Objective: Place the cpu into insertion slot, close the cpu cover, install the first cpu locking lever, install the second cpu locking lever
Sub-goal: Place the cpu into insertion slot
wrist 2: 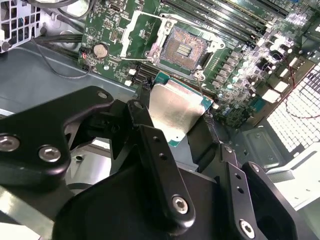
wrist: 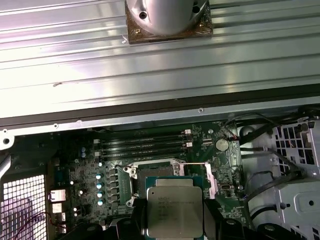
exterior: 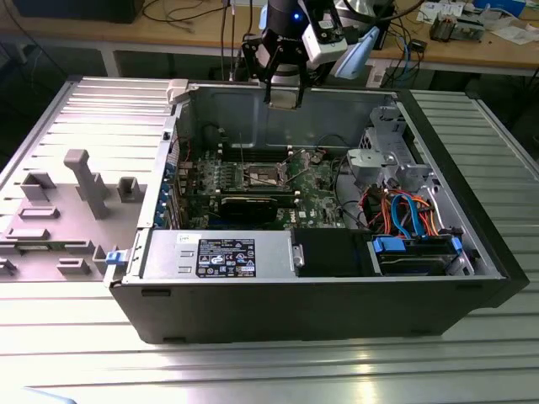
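In the exterior view my gripper (exterior: 285, 93) hangs above the back wall of the open computer case, higher than the green board. It is shut on the cpu (wrist 2: 177, 112) (wrist: 174, 207), a flat square chip with a silvery top, held by its edges between two black fingers (wrist 2: 142, 112). The insertion slot (wrist 2: 184, 48) (exterior: 265, 175) lies open below it, its dark pin field bare. In the first wrist view the cpu hides part of the slot (wrist: 159, 172). The cpu cover (wrist: 210, 180) stands swung up at the slot's side.
A long black graphics card (exterior: 257, 204) lies in front of the slot, and memory slots (wrist: 145, 145) run behind it. A power supply (exterior: 219, 252), drive cage (exterior: 417, 252) and orange and blue cables (exterior: 404, 210) are also in the case. Grey fixtures (exterior: 84, 181) stand on the exterior view's left.
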`<state>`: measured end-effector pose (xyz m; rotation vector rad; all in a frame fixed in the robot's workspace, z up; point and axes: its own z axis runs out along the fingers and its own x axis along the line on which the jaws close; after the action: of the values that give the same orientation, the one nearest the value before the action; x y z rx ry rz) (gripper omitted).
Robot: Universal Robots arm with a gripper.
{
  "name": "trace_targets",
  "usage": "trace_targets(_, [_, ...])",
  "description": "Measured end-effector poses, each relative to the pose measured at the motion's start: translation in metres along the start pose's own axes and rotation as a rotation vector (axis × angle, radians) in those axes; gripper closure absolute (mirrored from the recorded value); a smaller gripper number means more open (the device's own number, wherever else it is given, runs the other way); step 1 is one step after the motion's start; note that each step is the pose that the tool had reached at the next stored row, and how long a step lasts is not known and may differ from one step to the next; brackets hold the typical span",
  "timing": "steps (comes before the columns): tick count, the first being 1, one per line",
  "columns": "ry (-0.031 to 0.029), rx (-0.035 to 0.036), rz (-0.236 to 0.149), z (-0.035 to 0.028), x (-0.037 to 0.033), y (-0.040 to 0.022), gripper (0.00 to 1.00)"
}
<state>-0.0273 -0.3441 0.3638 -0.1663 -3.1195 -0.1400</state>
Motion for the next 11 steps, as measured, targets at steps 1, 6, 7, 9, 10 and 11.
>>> trace_targets(1, [0.0000, 0.0000, 0.000, 0.0000, 0.0000, 0.0000, 0.45])
trace_targets(6, [-0.0011, -0.0001, 0.012, 0.0001, 0.0000, 0.0000, 0.45])
trace_targets(7, [-0.0020, -0.0002, 0.023, 0.0001, 0.0000, 0.0000, 0.45])
trace_targets(9, [-0.0035, -0.0005, 0.040, 0.0003, 0.0000, 0.0000, 0.45])
trace_targets(10, [-0.0045, -0.0008, 0.050, 0.0004, 0.0000, 0.0000, 0.45])
trace_targets(11, [-0.0060, -0.0011, 0.068, 0.0005, 0.0000, 0.0000, 0.45])
